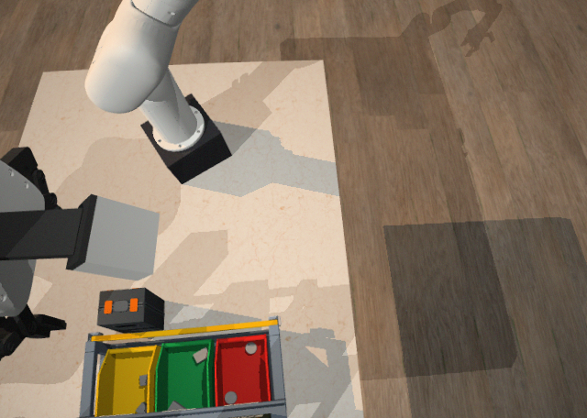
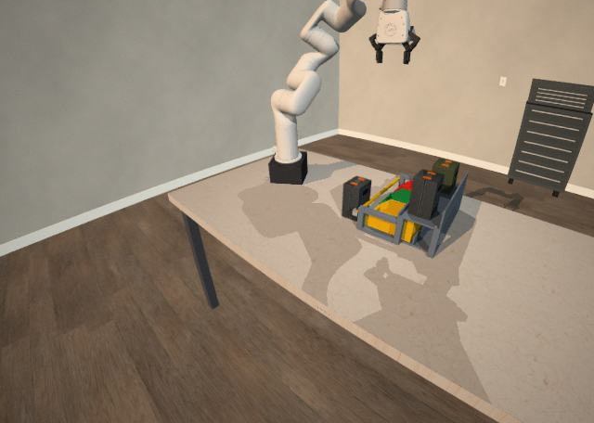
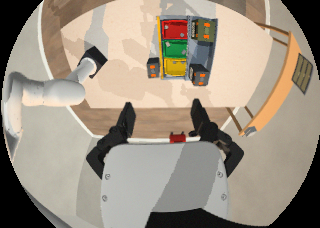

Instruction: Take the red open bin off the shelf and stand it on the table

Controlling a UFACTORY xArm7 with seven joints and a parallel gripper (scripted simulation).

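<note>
End effector [image 2: 393,57] [image 3: 162,107] spread, nothing pinched, fingers down, upper right of exterior view; probably held high to clear the cases. Arm [image 2: 303,85] [image 1: 127,58] [image 3: 55,92] arches up from its base. Red bin [image 1: 241,373] [image 2: 407,185] [image 3: 171,30] sits shelved, bottom centre of top view, beside green bin [image 1: 182,373] [image 2: 400,197] [image 3: 172,49], likely retained by the yellow front rail [image 1: 189,331] [image 2: 383,191] [image 3: 160,48].

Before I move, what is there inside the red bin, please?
Inside the red bin, two round grey parts lie, one near each end. Anything directly beneath the parts is covered and cannot be seen.
</note>
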